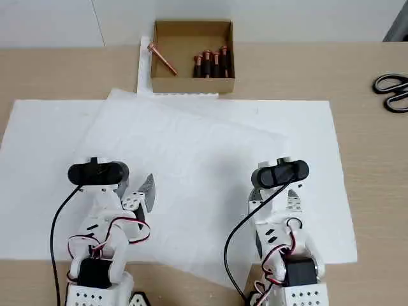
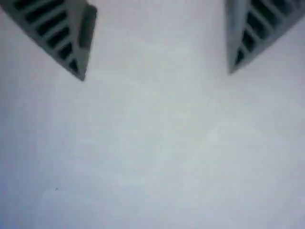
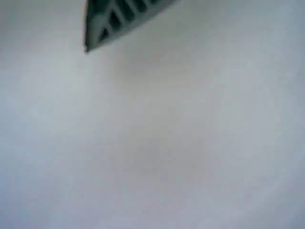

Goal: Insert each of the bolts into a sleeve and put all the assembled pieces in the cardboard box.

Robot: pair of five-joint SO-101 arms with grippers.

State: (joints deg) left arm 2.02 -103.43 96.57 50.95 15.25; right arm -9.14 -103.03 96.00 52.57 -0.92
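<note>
The cardboard box (image 1: 192,79) stands at the table's far centre. A bare copper bolt (image 1: 162,58) leans in its left part. Several bolts in dark sleeves (image 1: 211,64) lie side by side in its right part. My left gripper (image 1: 137,199) is low over the white paper at the near left. It is open, and in the left wrist view (image 2: 157,75) its fingers (image 2: 71,43) are wide apart with only paper between them. My right gripper (image 1: 292,199) is at the near right over the paper, open and holding nothing. A ribbed fingertip (image 3: 102,31) is in the right wrist view.
Overlapping white paper sheets (image 1: 204,153) cover the table's middle. A white strip (image 1: 144,64) lies along the box's left side. Black scissors (image 1: 392,91) lie at the far right edge. Bare wooden table (image 1: 64,70) surrounds the paper.
</note>
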